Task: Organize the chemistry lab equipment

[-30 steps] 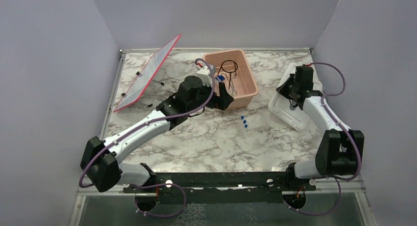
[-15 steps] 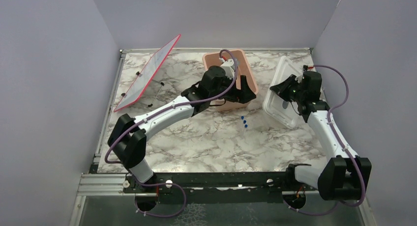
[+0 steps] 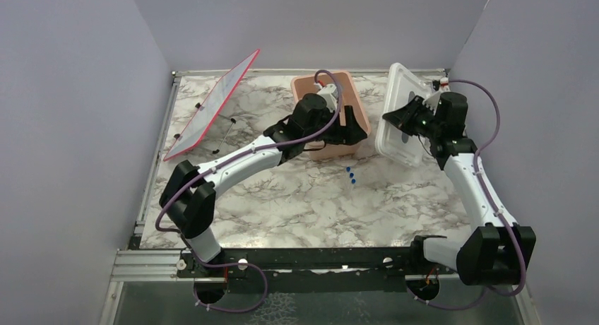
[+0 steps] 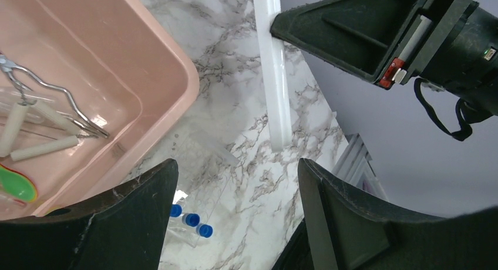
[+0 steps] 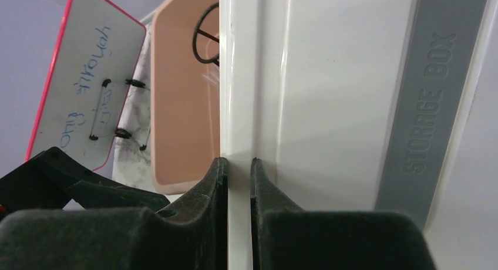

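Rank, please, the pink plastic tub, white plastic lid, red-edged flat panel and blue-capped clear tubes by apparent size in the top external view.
1. Pink plastic tub, partly hidden by the left arm.
2-3. Red-edged flat panel and white plastic lid: both tilted, too alike to rank.
4. Blue-capped clear tubes.

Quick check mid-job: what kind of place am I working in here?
Probably a staged robot test booth, not a real lab: plain lilac walls enclose a marble-patterned table, with a pink tub holding metal tweezers.
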You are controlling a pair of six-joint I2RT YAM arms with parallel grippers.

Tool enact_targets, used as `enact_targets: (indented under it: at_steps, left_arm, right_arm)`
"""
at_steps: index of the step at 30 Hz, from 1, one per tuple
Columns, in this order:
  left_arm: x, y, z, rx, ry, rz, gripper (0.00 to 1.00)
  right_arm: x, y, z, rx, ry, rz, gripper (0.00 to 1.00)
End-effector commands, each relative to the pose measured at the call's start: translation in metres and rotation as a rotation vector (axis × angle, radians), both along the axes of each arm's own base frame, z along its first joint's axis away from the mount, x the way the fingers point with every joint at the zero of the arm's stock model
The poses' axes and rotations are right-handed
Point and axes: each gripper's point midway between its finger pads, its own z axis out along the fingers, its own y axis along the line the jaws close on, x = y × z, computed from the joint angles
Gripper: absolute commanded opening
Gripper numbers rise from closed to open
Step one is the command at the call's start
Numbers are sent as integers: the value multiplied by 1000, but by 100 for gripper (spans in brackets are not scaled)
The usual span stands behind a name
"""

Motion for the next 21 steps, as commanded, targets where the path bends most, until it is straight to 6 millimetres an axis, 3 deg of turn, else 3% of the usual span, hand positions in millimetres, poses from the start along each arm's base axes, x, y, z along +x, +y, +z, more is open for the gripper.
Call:
enact_targets:
  at_steps: [1,4,10,15,21]
  left_arm:
    - [20,32,41,-25,-109,120,77]
    - [29,57,42,9,-116,191,77]
    - [44,116,49,87,-165,367,77]
    - [49,182,36,219,-220,629,78]
    - [34,212,31,254,-239,695,80]
  right_arm:
    - [14,13,51,-38,-151,65,1]
    - [22,24,67,-55,-174,84,1]
    - [35,66,74,-162,-163,120,1]
    - [46,102,60,-275,-119,141,1]
    - [55,143,29,-412,-48,163,1]
